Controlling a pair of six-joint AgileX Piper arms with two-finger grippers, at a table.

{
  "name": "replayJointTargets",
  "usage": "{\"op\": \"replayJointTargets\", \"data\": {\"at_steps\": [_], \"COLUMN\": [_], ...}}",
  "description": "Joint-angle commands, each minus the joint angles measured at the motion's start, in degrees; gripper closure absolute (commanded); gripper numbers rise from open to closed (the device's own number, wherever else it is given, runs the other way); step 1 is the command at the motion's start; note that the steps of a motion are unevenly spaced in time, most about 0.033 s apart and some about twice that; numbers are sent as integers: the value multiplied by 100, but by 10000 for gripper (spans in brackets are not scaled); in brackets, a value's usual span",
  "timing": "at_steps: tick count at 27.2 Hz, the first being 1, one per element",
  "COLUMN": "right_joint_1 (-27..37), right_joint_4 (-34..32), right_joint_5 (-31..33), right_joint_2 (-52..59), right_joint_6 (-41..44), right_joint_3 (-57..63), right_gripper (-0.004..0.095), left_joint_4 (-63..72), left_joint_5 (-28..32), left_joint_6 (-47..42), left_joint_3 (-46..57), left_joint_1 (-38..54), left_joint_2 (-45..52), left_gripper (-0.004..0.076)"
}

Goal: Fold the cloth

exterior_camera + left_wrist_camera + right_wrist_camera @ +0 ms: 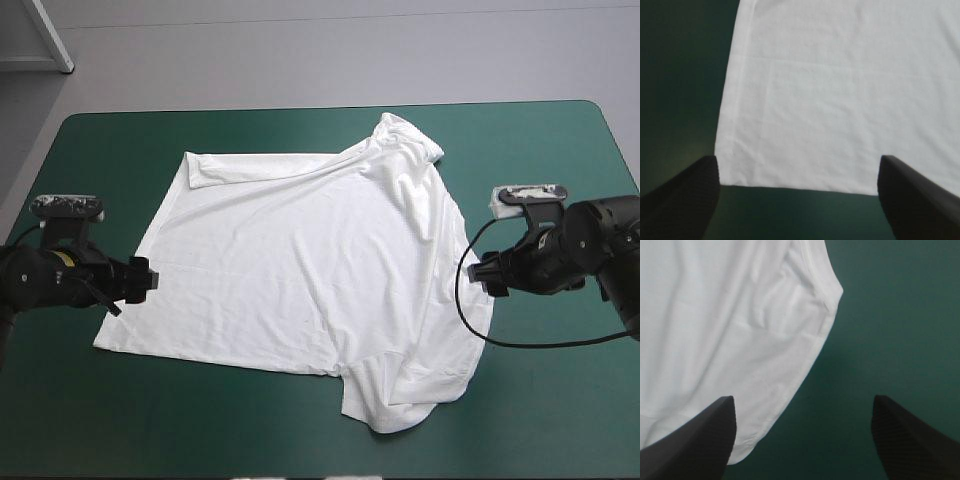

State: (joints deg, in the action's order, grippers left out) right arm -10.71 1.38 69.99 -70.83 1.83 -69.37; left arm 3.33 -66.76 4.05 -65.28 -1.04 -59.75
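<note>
**Shirt laid out, first grasp not yet made**

The table (120, 420), under its teal-green cover, carries the T-shirt (300, 260) across its middle. It is spread nearly flat but a little askew. A strip is turned over along the far left edge, there are loose wrinkles toward the far right, and a rounded flap is bunched at the near right. No fold shows yet, so by my reading the job is at its opening step, getting hold of the cloth.

Both arms hover well above the table and reach inward from opposite sides, level with the middle of the shirt. The left tool (150, 280) sits just off the shirt's straight left edge. The right tool (475, 272) sits just beside the curved right edge. Neither holds anything.

In the left wrist view the black fingers (690, 195) stand wide apart. The shirt's edge runs across just ahead of them, with a corner of it by one finger. In the right wrist view the fingers (695, 440) are also spread. One is over the shirt's rounded border and the other over bare cover.

The next move probably calls for each tool to drop to the cover, slide one finger under the edge and pinch it. The thin cloth lies flat, so catching it cleanly without pushing it into a ridge will likely be the hard part. The right side looks trickier, because the border there curves and is rumpled.
</note>
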Motion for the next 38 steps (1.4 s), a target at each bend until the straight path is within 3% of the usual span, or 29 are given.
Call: {"op": "replayJointTargets", "data": {"at_steps": [1,11,20,25,31,35,37,38], "right_joint_1": [15,15,15,15,15,15,15,26], "right_joint_4": [-94,665,994,1526,1569,1479,1087,581], "right_joint_5": [-528,-2164,-2343,-2497,-2947,-2871,-2541,-2260], "right_joint_2": [162,-326,-1251,-1390,-1379,-1190,-920,-774], "right_joint_6": [98,116,116,-183,-509,-509,-421,-256], "right_joint_3": [511,1791,1867,2114,2231,1860,1461,1151], "right_gripper": [213,247,331,474,924,926,926,926], "left_joint_4": [290,285,262,262,262,277,277,286], "left_joint_5": [474,401,373,386,415,440,557,607], "left_joint_6": [-75,-15,11,11,11,11,11,-4], "left_joint_3": [383,616,616,616,616,616,616,616], "left_joint_1": [3,3,3,3,3,3,3,3], "left_joint_2": [377,675,840,922,922,922,922,922], "left_gripper": [106,106,106,106,106,106,106,106]}}
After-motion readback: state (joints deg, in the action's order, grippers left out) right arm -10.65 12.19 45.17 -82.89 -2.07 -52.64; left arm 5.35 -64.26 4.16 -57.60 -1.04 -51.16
